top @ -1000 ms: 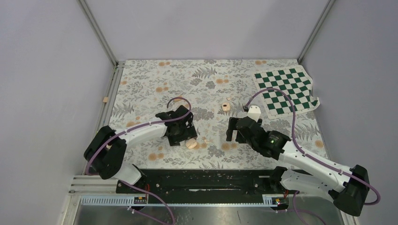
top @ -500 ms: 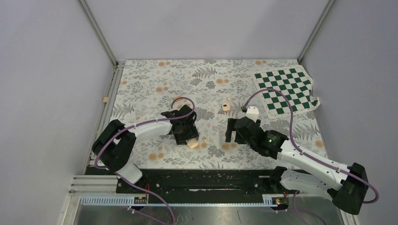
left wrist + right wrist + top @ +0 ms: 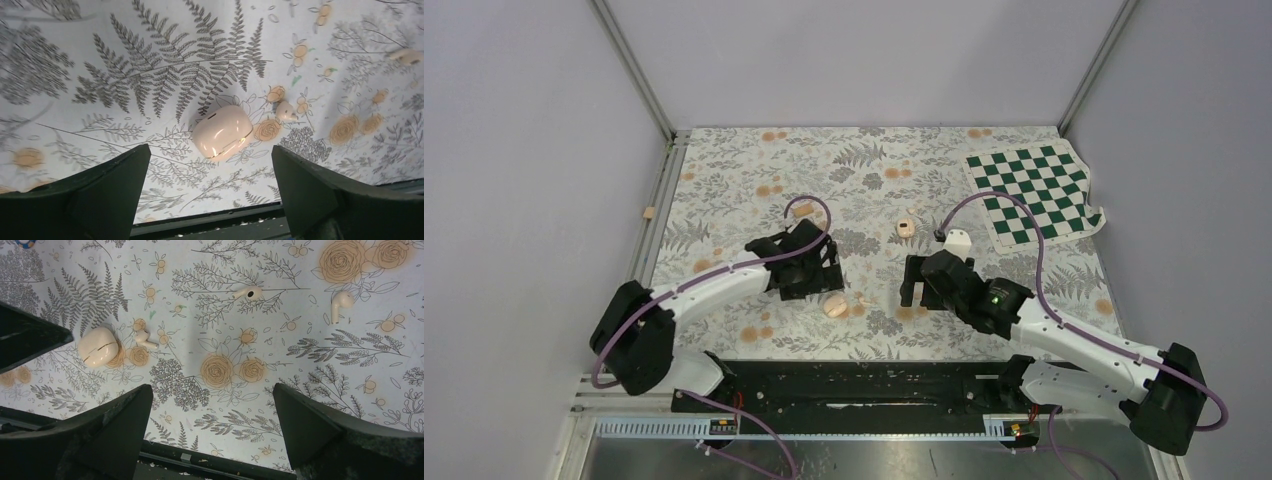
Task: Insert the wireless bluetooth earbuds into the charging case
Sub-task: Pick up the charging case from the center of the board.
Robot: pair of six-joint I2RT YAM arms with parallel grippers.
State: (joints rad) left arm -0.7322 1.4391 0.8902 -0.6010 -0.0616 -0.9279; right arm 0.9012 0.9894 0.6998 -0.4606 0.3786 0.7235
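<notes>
Charging case (image 3: 222, 131) lies on the floral cloth (image 3: 724, 170) and looks shut, so by the look of it nothing is inserted and the whole job is ahead of you. Your left gripper (image 3: 816, 285) hangs near the case, jaws spread wide and empty. Your right gripper (image 3: 212, 387) is spread wide too, holding nothing. The near earbud (image 3: 146, 338) lies just beside the case, and the far earbud (image 3: 341, 302) lies well apart.
</notes>
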